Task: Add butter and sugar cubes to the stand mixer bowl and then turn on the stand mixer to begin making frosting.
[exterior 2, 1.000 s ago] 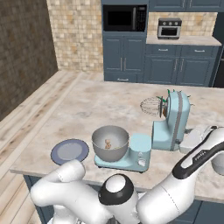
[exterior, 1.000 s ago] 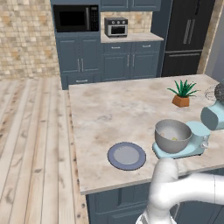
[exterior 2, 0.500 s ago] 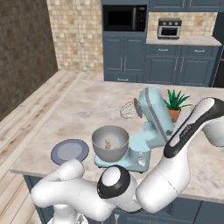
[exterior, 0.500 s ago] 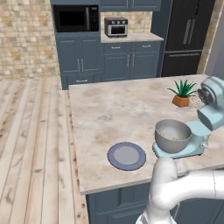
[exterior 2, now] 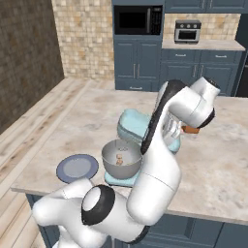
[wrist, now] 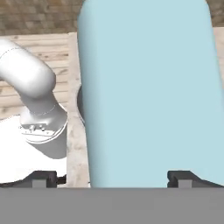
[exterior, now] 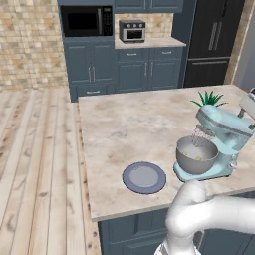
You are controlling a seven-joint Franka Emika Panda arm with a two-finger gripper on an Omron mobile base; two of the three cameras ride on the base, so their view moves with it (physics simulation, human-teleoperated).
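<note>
- Since a second ago, when its head stood tilted right back, the light blue stand mixer [exterior: 221, 137] has swung its head down, putting the wire whisk [exterior: 199, 135] over the bowl; the switch remains, I judge.
- Holding nothing, my pincer [wrist: 112, 177] faces that smooth rounded head, fully spread.
- On the marble bench [exterior: 129, 124], the grey brushed-metal bowl [exterior 2: 121, 159] holds pale lumps [exterior 2: 119, 158].

Marble island counter [exterior: 129, 124] — carrying plate [exterior: 144, 178], stand mixer [exterior: 219, 144], potted plant [exterior: 209, 98].
</note>
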